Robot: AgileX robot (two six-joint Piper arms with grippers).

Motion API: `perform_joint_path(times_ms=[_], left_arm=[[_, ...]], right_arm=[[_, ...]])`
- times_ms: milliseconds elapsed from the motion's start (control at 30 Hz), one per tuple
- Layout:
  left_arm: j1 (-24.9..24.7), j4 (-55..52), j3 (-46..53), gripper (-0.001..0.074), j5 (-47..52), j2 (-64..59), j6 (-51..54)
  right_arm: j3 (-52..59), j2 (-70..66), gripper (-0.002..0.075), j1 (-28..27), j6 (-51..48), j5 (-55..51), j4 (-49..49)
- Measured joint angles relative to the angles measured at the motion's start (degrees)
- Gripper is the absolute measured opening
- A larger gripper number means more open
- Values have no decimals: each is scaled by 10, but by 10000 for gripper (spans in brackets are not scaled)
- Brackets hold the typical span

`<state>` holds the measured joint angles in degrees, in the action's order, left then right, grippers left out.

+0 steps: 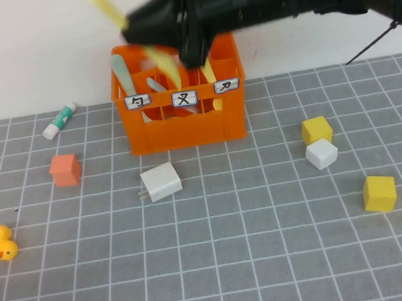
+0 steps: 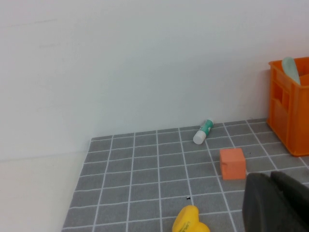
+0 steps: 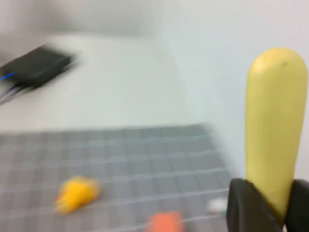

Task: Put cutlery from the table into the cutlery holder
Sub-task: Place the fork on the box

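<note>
**Yellow utensil held over the crate**

The left gripper [image 2: 277, 203] hangs closed, high at the near left by the rubber duck [image 2: 190, 220]. Farther back, the right gripper [image 1: 173, 34] is clamped on a yellow utensil [image 1: 106, 7] above the orange cutlery holder [image 1: 181, 116], its long axis slanting up to the far left, lower end over the crate.

We see the right gripper [image 1: 174, 41] above the orange cutlery holder [image 1: 181, 120] at the counter's [image 1: 235, 263] far edge, gripping a blurred yellow utensil [image 1: 108, 7]; a pale spoon [image 1: 123, 76] stands in the left compartment; the left gripper is out of sight.
</note>
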<state>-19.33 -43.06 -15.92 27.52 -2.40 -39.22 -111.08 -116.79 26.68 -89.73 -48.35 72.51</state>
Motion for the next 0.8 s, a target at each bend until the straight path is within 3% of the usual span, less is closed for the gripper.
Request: perform_joint_path(times_ms=[167,433,800], left_arm=[[0,0,0,-1,0,0,0],[0,0,0,-1,0,0,0],[0,0,0,-1,0,0,1]], right_arm=[[0,0,159,-7,-62,99,87],[-3,-20,159,-7,-152,144,225],[-3,-92,159,-7,-181,155,240]])
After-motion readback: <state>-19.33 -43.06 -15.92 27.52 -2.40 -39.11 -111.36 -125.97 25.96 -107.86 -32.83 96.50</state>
